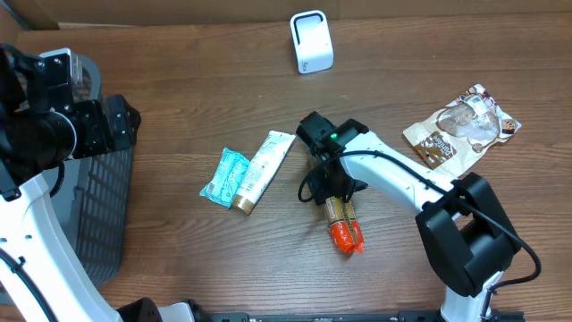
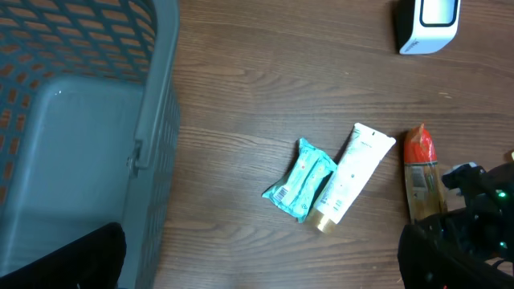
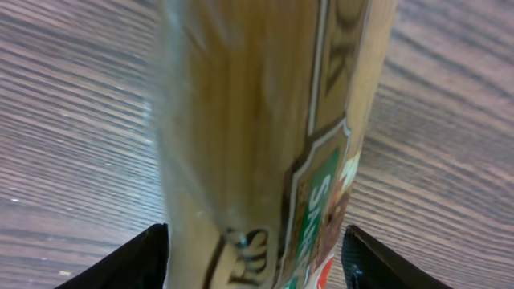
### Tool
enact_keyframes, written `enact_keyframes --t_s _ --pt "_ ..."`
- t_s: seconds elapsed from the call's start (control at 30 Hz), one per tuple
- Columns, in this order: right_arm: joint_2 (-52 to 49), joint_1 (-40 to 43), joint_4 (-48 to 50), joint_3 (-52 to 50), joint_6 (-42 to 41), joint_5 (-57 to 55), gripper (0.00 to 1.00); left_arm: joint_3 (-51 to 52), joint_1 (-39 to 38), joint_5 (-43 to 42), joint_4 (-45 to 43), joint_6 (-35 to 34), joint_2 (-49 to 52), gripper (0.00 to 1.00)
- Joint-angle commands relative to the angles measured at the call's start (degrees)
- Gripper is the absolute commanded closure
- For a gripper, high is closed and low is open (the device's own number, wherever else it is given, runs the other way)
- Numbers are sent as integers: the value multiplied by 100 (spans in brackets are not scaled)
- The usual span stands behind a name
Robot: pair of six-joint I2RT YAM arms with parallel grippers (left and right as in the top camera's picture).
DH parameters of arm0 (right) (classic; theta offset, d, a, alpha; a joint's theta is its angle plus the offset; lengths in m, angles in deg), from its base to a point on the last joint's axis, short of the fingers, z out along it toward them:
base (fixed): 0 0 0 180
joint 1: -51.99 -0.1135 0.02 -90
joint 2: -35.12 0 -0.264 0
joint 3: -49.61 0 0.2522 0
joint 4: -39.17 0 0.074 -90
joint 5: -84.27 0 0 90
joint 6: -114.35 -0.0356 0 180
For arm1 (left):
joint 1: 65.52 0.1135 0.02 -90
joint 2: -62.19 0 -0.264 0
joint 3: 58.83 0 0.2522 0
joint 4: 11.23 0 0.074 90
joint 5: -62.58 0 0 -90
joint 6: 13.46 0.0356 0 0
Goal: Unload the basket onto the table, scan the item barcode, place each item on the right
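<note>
Between the right tool's [image 3: 253, 261] spread fingers [image 3: 136, 261] lies the packet [image 3: 241, 120], seemingly ungripped.

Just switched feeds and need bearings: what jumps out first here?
The right gripper sits at table centre, straddling a brown red-tipped packet. Left of it lie a white tube and teal pack; the white scanner stands at the far edge.

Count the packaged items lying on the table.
4: teal packet beside white tube left of centre; orange-tipped packet at the right gripper; snack bag far right. Basket interior partly hidden.
</note>
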Motion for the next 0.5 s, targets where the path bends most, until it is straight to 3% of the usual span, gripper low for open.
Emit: enact_keyframes --t_s 0.0,0.17,0.23,0.37,0.47 --pt "55 9 22 -170 -107 -7 31 -13 0 -24 -20 151 50 0" --pt "55 0 20 -170 -109 -9 31 -13 0 -24 -20 151 50 0" --pt "55 -2 37 -173 -111 -9 40 -13 0 -26 -20 151 50 1" --pt "55 0 42 -170 -111 -7 73 -13 0 -26 -20 151 50 0" --pt "55 0 39 -170 -166 -7 87 -13 0 -24 -20 151 50 0"
